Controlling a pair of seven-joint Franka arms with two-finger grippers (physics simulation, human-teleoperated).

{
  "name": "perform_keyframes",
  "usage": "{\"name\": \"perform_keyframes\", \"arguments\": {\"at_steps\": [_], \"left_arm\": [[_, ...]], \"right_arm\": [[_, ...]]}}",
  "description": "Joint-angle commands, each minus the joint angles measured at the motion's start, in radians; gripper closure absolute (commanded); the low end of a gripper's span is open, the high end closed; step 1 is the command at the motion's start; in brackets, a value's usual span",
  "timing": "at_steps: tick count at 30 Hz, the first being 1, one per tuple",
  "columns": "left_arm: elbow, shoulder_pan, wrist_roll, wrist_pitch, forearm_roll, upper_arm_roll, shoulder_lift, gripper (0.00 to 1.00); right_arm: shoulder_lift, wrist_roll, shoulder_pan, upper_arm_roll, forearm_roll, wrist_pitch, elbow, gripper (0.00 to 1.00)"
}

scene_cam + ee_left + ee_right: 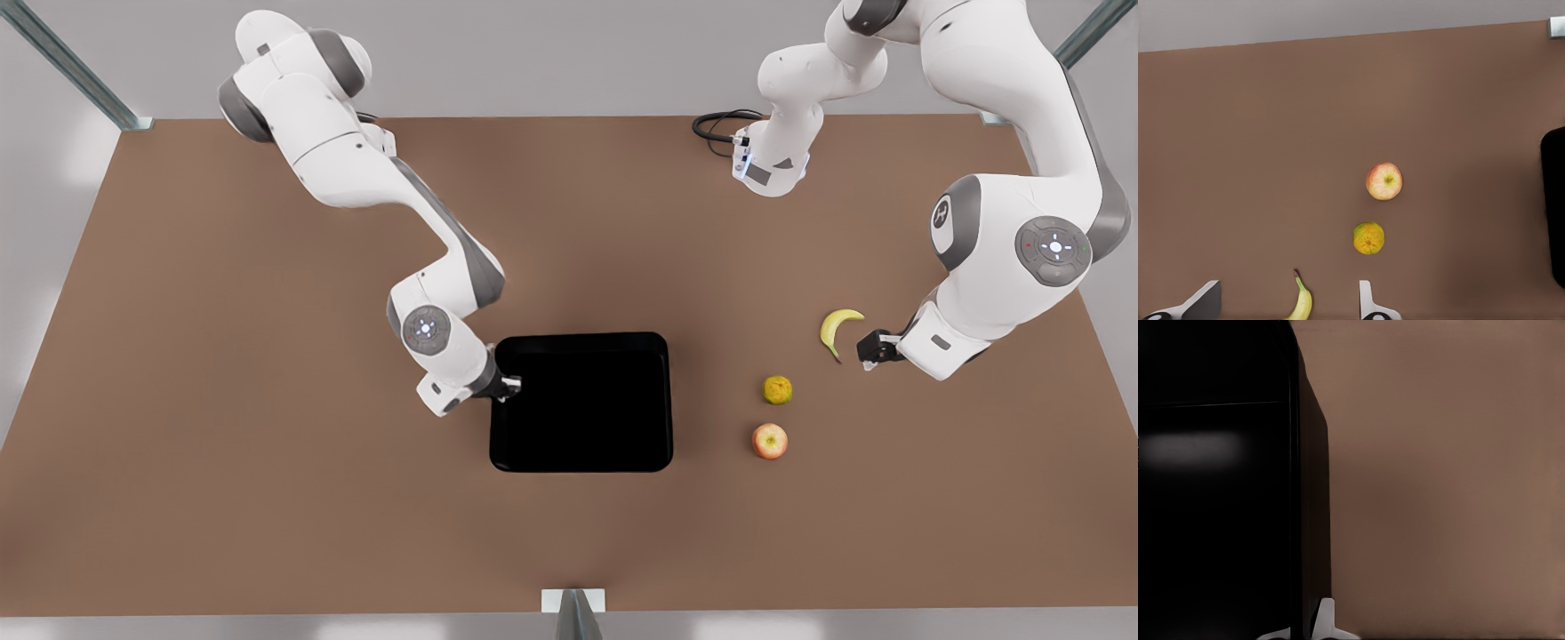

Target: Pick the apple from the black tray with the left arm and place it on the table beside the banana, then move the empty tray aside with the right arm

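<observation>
Apple (770,441): on table (267,498), near orange fruit (778,389) and banana (837,327). Tray (582,402): empty. Left gripper (868,354): by banana, fingers apart. Right gripper (510,388): clamped on tray rim.

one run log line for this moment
apple: on table, off black tray | left claw: open by banana | right claw: on tray rim
</observation>
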Motion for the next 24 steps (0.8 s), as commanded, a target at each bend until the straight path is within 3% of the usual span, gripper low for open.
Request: {"name": "perform_keyframes", "arguments": {"at_steps": [1, 8, 12, 17, 20, 24], "left_arm": [[0.0, 0.0, 0.015, -0.001, 0.001, 0.0, -0.001, 0.0], [0.0, 0.0, 0.013, -0.003, -0.007, 0.0, -0.001, 0.0], [0.0, 0.002, 0.013, -0.003, -0.007, 0.0, -0.001, 0.0], [0.0, 0.0, 0.013, -0.003, -0.011, -0.002, -0.001, 0.0], [0.0, 0.0, 0.013, -0.003, -0.01, -0.002, 0.0, 0.0], [0.01, -0.006, 0.024, 0.005, -0.019, -0.006, 0.002, 0.0]], "right_arm": [[-0.03, -0.153, -0.038, -0.002, -0.01, -0.175, 0.001, 0.85], [-0.077, -0.609, -0.23, -0.022, -0.002, -0.424, 0.083, 0.85], [-0.09, -0.966, -0.247, -0.202, 0.098, -0.561, 0.165, 0.85], [-0.082, -1.351, -0.247, -0.41, 0.351, -0.564, 0.163, 0.85], [-0.013, -1.523, -0.248, -0.492, 0.455, -0.554, 0.163, 0.85], [0.073, -1.585, -0.248, -0.532, 0.449, -0.429, 0.163, 0.85]]}}
